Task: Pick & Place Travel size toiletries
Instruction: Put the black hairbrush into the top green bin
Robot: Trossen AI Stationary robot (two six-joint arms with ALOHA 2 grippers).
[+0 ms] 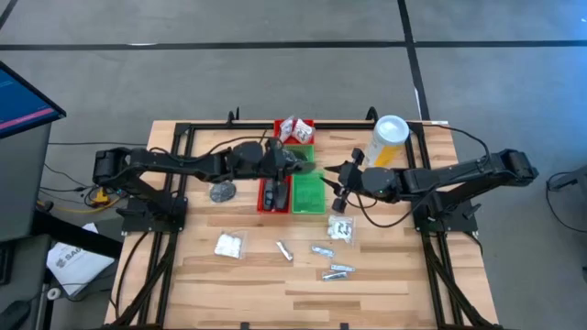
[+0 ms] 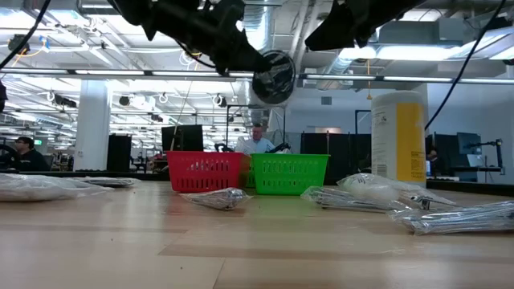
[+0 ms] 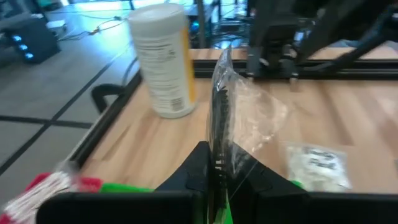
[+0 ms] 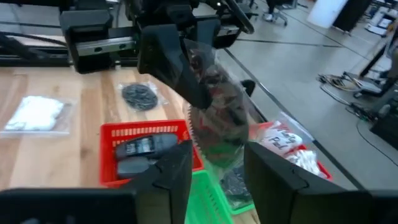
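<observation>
At the centre of the high view, above the green tray [image 1: 309, 194], the left gripper [image 1: 307, 168] is clenched on a clear bag [image 3: 233, 124] holding what may be a dark tin. The right gripper [image 1: 337, 179] sits just beside it, fingers [image 4: 171, 171] parted and clear of the bag. Sachets [image 1: 229, 244] and tubes [image 1: 336, 270] lie lower on the table [image 1: 385, 284].

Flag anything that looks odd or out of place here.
One clear bagged item hangs in mid-air above the trays, pinched at its edge by the left gripper; the right gripper, fingers parted, sits right beside it.
</observation>
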